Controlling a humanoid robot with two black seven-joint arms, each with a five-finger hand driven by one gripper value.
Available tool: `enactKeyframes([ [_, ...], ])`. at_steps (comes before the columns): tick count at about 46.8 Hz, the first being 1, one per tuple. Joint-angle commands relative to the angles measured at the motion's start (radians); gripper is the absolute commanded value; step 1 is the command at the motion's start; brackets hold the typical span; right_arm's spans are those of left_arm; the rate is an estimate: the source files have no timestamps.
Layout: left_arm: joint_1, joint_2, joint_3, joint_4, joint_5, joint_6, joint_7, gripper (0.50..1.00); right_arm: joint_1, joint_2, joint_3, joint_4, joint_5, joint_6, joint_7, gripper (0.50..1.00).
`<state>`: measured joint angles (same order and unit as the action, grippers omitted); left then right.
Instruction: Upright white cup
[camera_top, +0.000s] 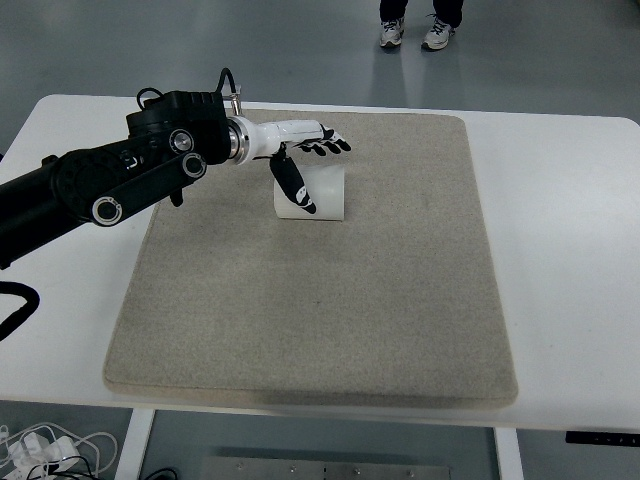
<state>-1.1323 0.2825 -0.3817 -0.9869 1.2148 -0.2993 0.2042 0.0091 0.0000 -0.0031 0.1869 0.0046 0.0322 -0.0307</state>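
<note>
Item, for your record: white cup (318, 192), lying on its side on the middle of the far part of a grey mat (330, 300); its long axis runs left to right across your view, roughly level with the table's far edge; you cannot tell which end is the mouth, since both ends look plain white and the left end is partly covered by the hand; nothing can be seen inside it. Left hand (300, 150), white with black fingertips, reaching in from the left on a black arm (110, 180); its fingers (330, 146) are spread and stretched out flat above the cup's upper far edge, while the thumb (294, 186) hangs down across the cup's near left face; the hand brackets the cup loosely from above and the front, but you cannot tell whether thumb or fingers touch it, and no closed hold shows. The arm's lower part is cut off at the left edge of your view. Right arm: out of your view. Mat: lies on a white table (570, 250), covering most of its middle. Person: only a pair of shoes (413, 33) and the trouser hems show at the top edge, on the floor beyond the table. Cables (40, 450): a pale tangle on the floor at the bottom-left corner, partly cut off
</note>
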Motion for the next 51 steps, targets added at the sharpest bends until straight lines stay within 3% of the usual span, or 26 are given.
enactKeyframes([
  [1,0.000,-0.009,0.007,0.004,0.000,0.003,0.000,0.981,0.000,0.000,0.000,-0.001,0.000,0.000,0.000,0.952],
  [34,0.008,-0.066,0.035,0.062,0.034,0.005,-0.006,0.971,0.000,0.000,0.000,0.000,0.000,0.000,0.000,0.952],
  [39,0.008,-0.068,0.035,0.063,0.035,0.005,-0.006,0.932,-0.001,0.000,0.000,0.000,0.000,0.000,0.000,0.952],
  [45,0.006,-0.066,0.043,0.063,0.035,0.005,-0.006,0.827,0.000,0.000,0.000,0.000,0.000,0.000,0.000,0.952],
  [51,0.006,-0.066,0.043,0.063,0.035,0.006,-0.005,0.767,-0.001,0.000,0.000,-0.001,0.000,0.000,-0.001,0.952],
])
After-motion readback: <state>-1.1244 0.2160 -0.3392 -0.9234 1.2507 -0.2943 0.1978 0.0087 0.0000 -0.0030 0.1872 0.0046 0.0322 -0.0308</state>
